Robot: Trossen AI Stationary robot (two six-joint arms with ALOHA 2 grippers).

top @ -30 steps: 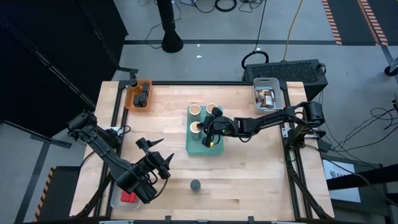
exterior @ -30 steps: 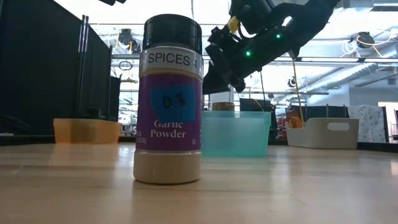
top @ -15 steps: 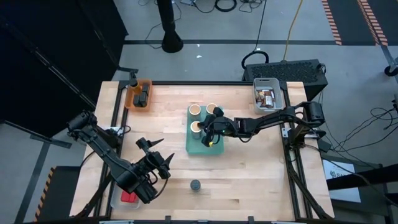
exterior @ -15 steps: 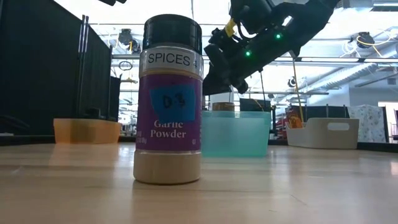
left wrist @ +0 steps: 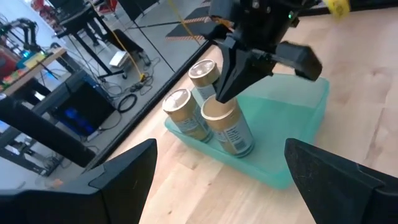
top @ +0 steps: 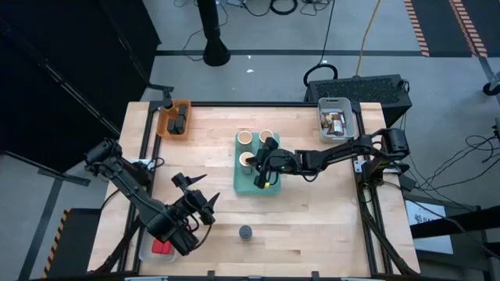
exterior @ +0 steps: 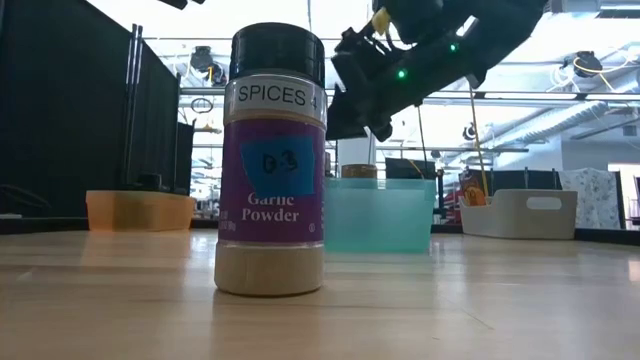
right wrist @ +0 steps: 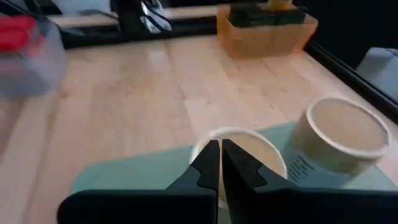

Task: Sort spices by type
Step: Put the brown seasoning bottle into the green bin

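Three tan spice jars with cream lids (left wrist: pixel 180 112) stand upright in the teal tray (top: pixel 269 183) at mid-table. My right gripper (right wrist: pixel 221 155) is shut, and its tips slant down over the cream lid of the jar nearest the table's front (left wrist: pixel 227 127). My left gripper (top: pixel 201 190) hangs open in the air near the table's front left, with nothing between its fingers. A garlic powder jar with a black cap and purple label (exterior: pixel 272 160) stands upright on the bare table near the front edge (top: pixel 245 232). My right gripper's shut fingertips (left wrist: pixel 219 98) stand at the cream lid (right wrist: pixel 249 146) of the front jar in the teal tray, coming from above and from the table's right. Whether they touch the lid, I cannot tell. The jar stands upright in the tray.
An orange bin (top: pixel 173 117) with dark jars sits at the far left corner and a white bin (top: pixel 336 117) with packets at the far right. A clear bin holding a red box (top: pixel 160 246) is at the near left. Bare wood lies right of the garlic jar.
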